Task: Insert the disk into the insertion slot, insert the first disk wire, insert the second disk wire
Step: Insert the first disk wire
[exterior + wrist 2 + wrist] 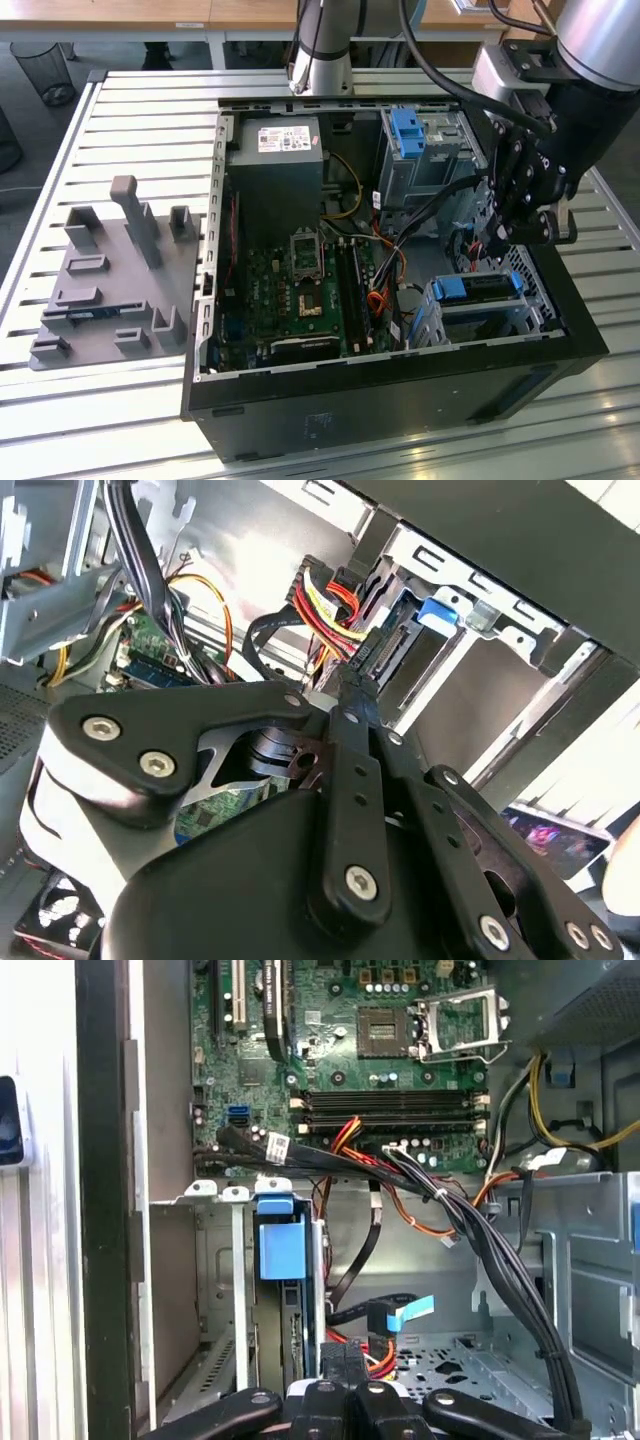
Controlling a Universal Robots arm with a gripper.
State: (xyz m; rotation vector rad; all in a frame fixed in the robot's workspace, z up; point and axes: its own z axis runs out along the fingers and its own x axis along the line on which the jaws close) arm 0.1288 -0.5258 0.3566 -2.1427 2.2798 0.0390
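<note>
The disk (478,288) in its blue caddy sits inside the insertion slot (520,318), the low perforated bay at the case's front right. In the first wrist view the disk (279,1252) stands on edge between the slot's metal rails (236,1290). My gripper (527,222) hangs just above and behind the slot. Its fingers are shut, tips together (345,1358), right by a black connector (384,652) on a red-and-yellow wire bundle (325,592) at the disk's rear. The connector is not pinched. A black cable with a blue tag lies beside the disk.
The open computer case (380,390) lies on a slatted table. A taller grey cage with a blue tab (406,128) stands behind the gripper. Black cable bundles (470,1230) cross the motherboard (300,290). A grey fixture plate (110,280) lies on the exterior view's left.
</note>
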